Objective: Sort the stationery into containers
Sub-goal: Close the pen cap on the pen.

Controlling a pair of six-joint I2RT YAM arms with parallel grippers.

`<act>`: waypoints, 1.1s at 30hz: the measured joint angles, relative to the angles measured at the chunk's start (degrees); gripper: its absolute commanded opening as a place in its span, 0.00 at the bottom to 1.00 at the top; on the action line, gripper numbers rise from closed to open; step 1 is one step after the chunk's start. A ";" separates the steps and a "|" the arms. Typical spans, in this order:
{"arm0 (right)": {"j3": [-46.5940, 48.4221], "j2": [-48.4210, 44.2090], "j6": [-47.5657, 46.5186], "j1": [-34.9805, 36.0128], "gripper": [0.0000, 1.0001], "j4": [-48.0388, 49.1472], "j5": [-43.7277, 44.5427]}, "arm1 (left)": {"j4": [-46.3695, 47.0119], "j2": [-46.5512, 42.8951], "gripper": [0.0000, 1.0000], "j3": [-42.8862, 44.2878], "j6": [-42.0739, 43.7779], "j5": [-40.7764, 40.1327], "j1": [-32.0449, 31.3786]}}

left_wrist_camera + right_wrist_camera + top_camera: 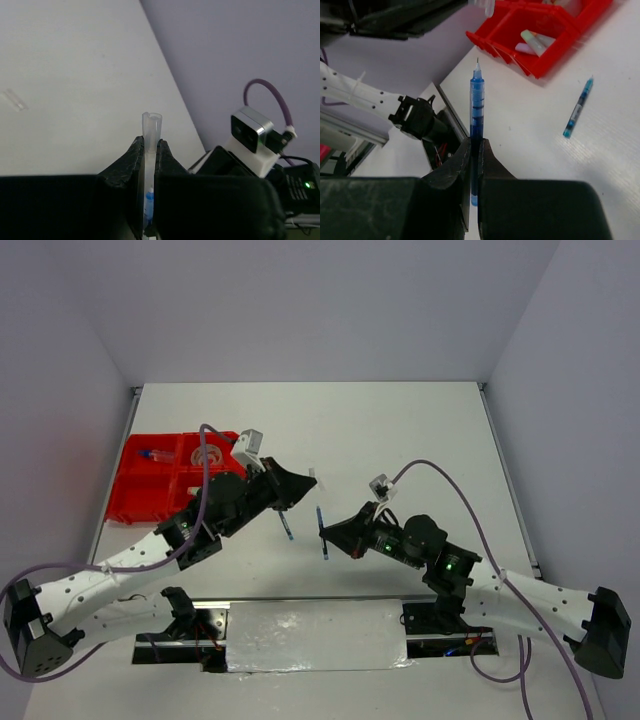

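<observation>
Your right gripper [474,145] is pinched tight on a thin blue pen [477,100], its fine tip poking past the fingers. Your left gripper [150,144] clamps a clear-capped pen [151,125]. A teal pen [577,107] lies on the white table [530,135] near the red tray [517,37], which holds pastel markers [534,42].

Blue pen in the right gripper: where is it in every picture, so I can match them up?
Top external: the blue pen is in the middle of the picture, pinched by the right gripper.
Left wrist: not in it; the left gripper pinches a clear-capped pen instead.
Right wrist: blue pen dead centre, poking up from the right gripper, tip on top.
Shared landmark: the white table shows in all three.
</observation>
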 measured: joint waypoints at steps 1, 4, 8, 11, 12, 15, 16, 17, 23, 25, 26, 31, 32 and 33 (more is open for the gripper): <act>0.26 0.20 0.15 0.04 0.00 0.76 0.35 | 1.29 -0.70 0.00 -0.63 0.13 0.70 -0.35; 1.51 1.07 0.20 0.44 0.00 2.64 1.07 | 5.60 -3.08 0.00 -3.13 1.07 2.27 -1.29; 2.99 1.64 0.09 1.05 0.00 3.30 1.60 | 9.46 -5.09 0.00 -4.94 1.73 3.65 -1.88; 3.76 1.55 -0.15 1.09 0.00 3.02 1.90 | 11.17 -5.79 0.00 -5.62 2.67 4.09 -2.08; 4.11 1.55 -0.17 1.09 0.00 2.84 1.90 | 11.91 -6.01 0.00 -5.97 2.84 4.20 -2.08; 4.96 1.49 -0.42 1.18 0.00 2.45 1.86 | 13.20 -6.67 0.00 -6.88 3.06 4.26 -2.10; 5.16 1.42 -0.55 1.18 0.00 2.36 1.88 | 13.25 -6.78 0.00 -6.97 3.15 4.24 -2.10; 5.18 1.36 -0.59 1.18 0.00 2.38 1.88 | 13.31 -6.82 0.00 -6.97 3.21 4.26 -2.10; 5.22 1.29 -0.98 1.73 0.00 2.01 1.88 | 13.33 -8.02 0.00 -6.97 4.87 4.17 -2.10; 5.49 1.46 -1.07 1.84 0.00 1.70 1.88 | 13.35 -8.52 0.00 -6.97 5.62 4.17 -2.10; 5.70 1.60 -1.20 1.86 0.00 1.64 1.88 | 13.40 -8.72 0.00 -6.97 5.77 4.17 -2.10; 7.19 1.97 -1.70 1.88 0.00 0.87 1.88 | 13.38 -8.83 0.00 -6.97 6.03 4.17 -2.10; 7.45 2.01 -1.79 1.88 0.00 0.81 1.88 | 13.40 -8.83 0.00 -6.97 6.10 4.17 -2.10; 7.72 2.01 -1.86 1.90 0.00 0.76 1.88 | 13.40 -8.83 0.00 -6.97 6.14 4.17 -2.10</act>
